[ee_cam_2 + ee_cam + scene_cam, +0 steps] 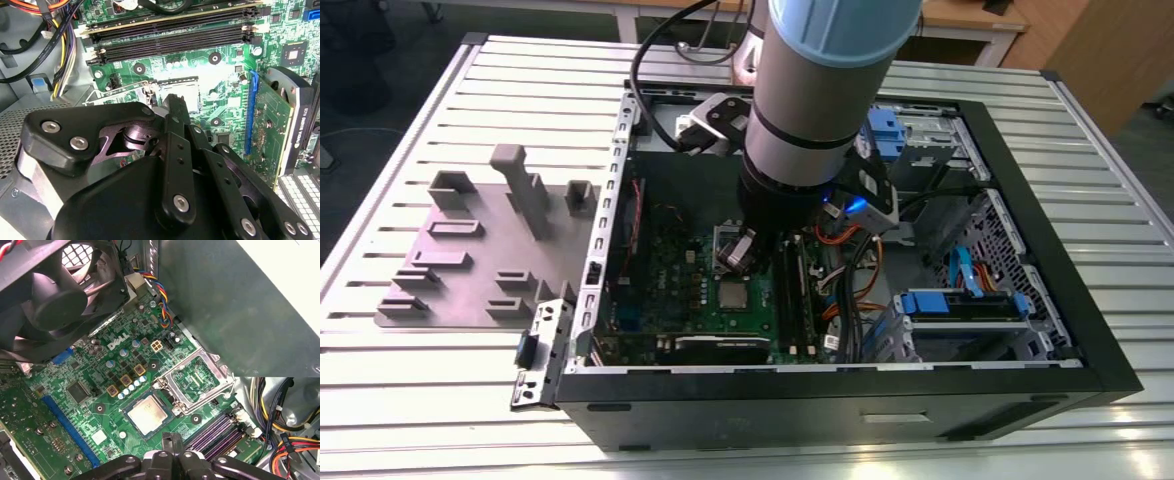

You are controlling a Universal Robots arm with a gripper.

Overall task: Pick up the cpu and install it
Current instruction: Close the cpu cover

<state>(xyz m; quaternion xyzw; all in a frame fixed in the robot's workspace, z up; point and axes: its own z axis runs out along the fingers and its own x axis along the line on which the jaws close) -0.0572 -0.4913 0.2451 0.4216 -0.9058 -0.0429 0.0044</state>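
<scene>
In the first wrist view we see our gripper (172,452) nearest, just above the cpu (146,414); we cannot tell how the fingers stand. The cpu lies flat in its socket on the green motherboard (90,390), beside the raised silver socket frame (197,376). Farther off sits the black fan (55,300).

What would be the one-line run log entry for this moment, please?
chip: seated in open socket on green board | socket frame: flipped up beside chip | pincer: just above chip, carrying nothing | computer case: open
</scene>
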